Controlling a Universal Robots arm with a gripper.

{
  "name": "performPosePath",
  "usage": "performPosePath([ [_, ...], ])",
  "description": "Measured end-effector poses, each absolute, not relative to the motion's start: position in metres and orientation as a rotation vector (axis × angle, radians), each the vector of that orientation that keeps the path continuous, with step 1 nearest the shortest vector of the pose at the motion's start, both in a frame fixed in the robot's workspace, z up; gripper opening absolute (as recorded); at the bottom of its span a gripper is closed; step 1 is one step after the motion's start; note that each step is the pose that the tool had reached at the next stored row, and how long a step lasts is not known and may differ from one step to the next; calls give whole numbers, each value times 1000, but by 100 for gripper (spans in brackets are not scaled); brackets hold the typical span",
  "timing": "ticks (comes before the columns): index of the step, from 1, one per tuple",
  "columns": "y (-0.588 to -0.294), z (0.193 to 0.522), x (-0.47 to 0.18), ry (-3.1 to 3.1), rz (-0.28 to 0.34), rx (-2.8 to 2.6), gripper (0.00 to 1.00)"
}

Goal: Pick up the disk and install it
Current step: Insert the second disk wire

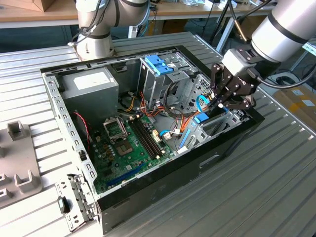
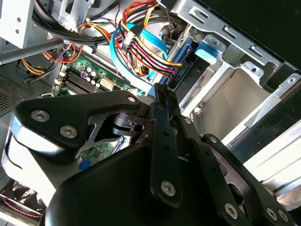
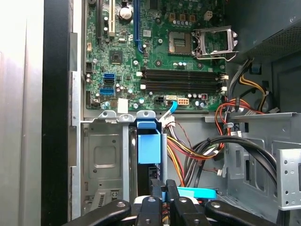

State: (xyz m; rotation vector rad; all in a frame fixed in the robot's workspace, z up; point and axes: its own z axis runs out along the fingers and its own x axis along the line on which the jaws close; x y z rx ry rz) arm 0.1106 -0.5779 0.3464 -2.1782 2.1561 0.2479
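First wrist view: closed fingers [image 3: 162, 190] just beside the disk [image 3: 149, 148], slotted upright in its bay.

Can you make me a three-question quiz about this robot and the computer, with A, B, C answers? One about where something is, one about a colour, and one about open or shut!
1. In the exterior view, where is the gripper?
A. Over the grey power supply
B. Over the drive cage at the exterior view's right end of the case
C. On the table outside the case

2. What colour is the motherboard?
A. Green
B. Red
C. White

3. How is the computer case?
A. Closed with a panel
B. Standing upright
C. Lying open, insides showing

Answers: 1 B, it hangs right above the cage. 2 A, the board is green in both wrist views too. 3 C, the cables and board are in plain sight.
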Motion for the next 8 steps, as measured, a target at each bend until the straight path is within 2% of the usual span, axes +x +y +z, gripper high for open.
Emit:
performPosePath([
  [8, -581, 346, 112, 2156, 248, -2178, 16],
])
